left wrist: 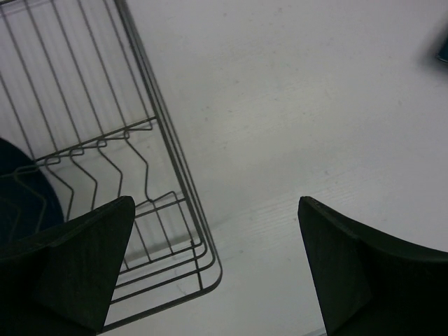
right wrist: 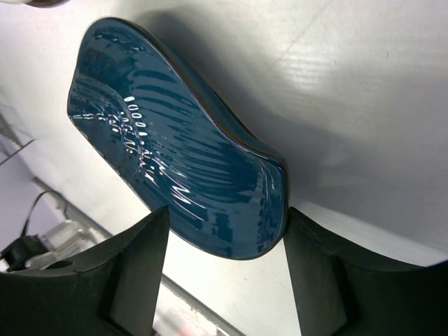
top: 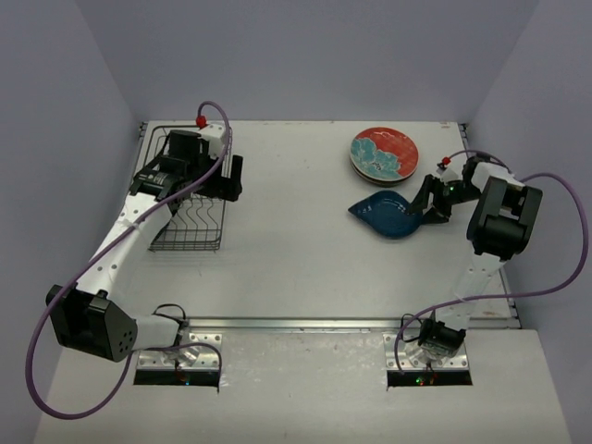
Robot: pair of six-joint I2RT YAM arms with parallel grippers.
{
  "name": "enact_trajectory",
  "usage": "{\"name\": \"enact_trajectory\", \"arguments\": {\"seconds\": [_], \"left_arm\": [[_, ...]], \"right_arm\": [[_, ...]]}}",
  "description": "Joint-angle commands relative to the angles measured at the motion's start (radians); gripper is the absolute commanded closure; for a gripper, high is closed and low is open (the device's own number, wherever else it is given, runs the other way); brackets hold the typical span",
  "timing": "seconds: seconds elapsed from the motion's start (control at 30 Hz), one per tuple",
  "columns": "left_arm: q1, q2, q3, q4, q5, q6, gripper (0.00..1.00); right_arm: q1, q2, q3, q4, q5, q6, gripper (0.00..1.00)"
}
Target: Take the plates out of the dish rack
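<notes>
The dark wire dish rack point(top: 190, 227) stands at the left, and part of it shows in the left wrist view point(left wrist: 175, 182). A dark teal plate point(left wrist: 21, 192) shows inside it at that view's left edge. My left gripper point(top: 228, 180) is open and empty above the rack's right side, also in its wrist view point(left wrist: 217, 241). A stack of red floral plates point(top: 384, 153) lies at the back right. The dark blue wavy-edged plate point(top: 388, 215) lies on the table in front of it. My right gripper point(top: 428, 205) is open, its jaws on either side of that plate's point(right wrist: 175, 140) near end.
The white table point(top: 296, 250) is enclosed by grey walls at the back and sides. A metal strip with both arm bases runs along the near edge point(top: 305, 324). Purple cables loop off both arms.
</notes>
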Motion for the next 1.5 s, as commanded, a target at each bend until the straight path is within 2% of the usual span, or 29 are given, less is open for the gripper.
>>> {"name": "enact_trajectory", "arguments": {"seconds": [0.0, 0.07, 0.2, 0.3, 0.4, 0.57, 0.83, 1.03, 1.23, 1.4, 1.47], "left_arm": [[0.058, -0.037, 0.040, 0.001, -0.162, -0.020, 0.02], [0.070, -0.043, 0.043, -0.015, -0.334, -0.002, 0.07], [0.082, -0.042, -0.008, 0.010, -0.597, 0.103, 0.13], [0.105, -0.046, -0.076, 0.068, -0.714, 0.207, 0.21], [0.111, -0.020, -0.113, 0.122, -0.798, 0.280, 0.27], [0.126, 0.051, -0.148, 0.190, -0.859, 0.337, 0.31], [0.132, 0.158, -0.228, 0.393, -0.937, 0.428, 0.39], [0.164, 0.200, -0.263, 0.503, -0.960, 0.481, 0.51], [0.200, 0.249, -0.259, 0.522, -0.939, 0.479, 0.60], [0.205, 0.270, -0.259, 0.544, -0.937, 0.479, 0.78], [0.205, 0.267, -0.259, 0.544, -0.933, 0.480, 0.81]], "right_arm": [[0.045, -0.119, 0.089, -0.018, 0.074, -0.006, 0.35], [0.079, -0.171, 0.100, -0.003, 0.222, -0.019, 0.33], [0.185, -0.301, 0.047, 0.097, 0.420, -0.072, 0.21], [0.227, -0.360, 0.039, 0.120, 0.464, -0.064, 0.04], [0.275, -0.424, 0.016, 0.143, 0.481, -0.048, 0.01], [0.319, -0.494, -0.038, 0.172, 0.472, -0.032, 0.01], [0.324, -0.536, -0.104, 0.178, 0.425, 0.000, 0.01], [0.326, -0.556, -0.140, 0.185, 0.417, -0.004, 0.01], [0.326, -0.552, -0.141, 0.186, 0.402, 0.004, 0.01], [0.326, -0.555, -0.146, 0.186, 0.401, 0.001, 0.01], [0.324, -0.558, -0.149, 0.184, 0.400, 0.000, 0.01]]}}
